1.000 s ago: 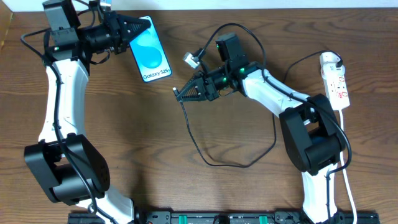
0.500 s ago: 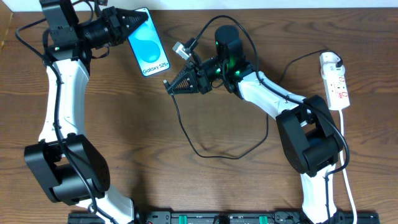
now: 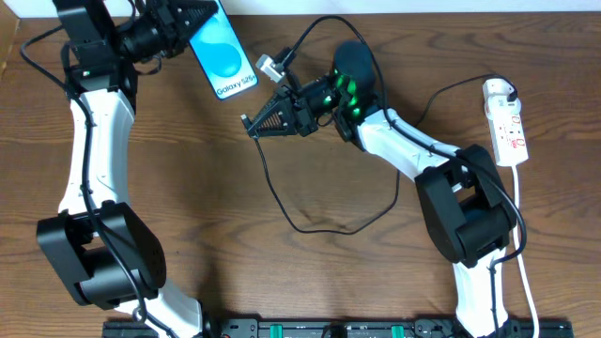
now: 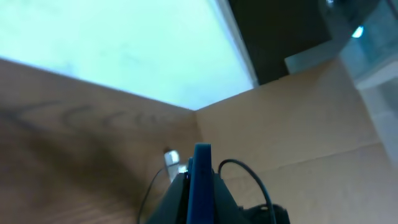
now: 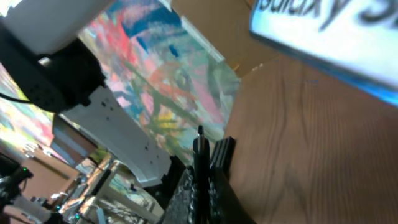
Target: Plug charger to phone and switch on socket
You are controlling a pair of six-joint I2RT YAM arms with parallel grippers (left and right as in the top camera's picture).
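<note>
**Phone held upper left, charger tip just below it, socket at far right**

At the upper left of the overhead view, the left gripper [image 3: 199, 19] is clamped on the upper end of the phone [image 3: 223, 58]. The phone's blue screen faces up and its white "Galaxy" strip runs along the lower end, which slants toward the middle of the frame. In the left wrist view the phone [image 4: 202, 177] shows edge-on as a narrow blue bar, pinched tight between the dark fingers [image 4: 177, 199]. Whether its lower end touches the wooden table [image 3: 188, 188] cannot be told.

Just below and right of the phone's lower end, the right gripper [image 3: 249, 124] is closed tight on the charger [image 3: 282, 199] near its free end. The plug tip [image 3: 245, 121] sits near the phone but apart from it. In the right wrist view the plug tip [image 5: 200, 146] stands up between the closed jaws, with the blurred phone [image 5: 323, 34] at the upper right. The cable drops from the jaws, loops across the centre of the table and climbs toward the right.

At the far right edge lies the socket [image 3: 508, 127], a white power strip with red markings, its white cord [image 3: 522, 272] trailing downward.
</note>
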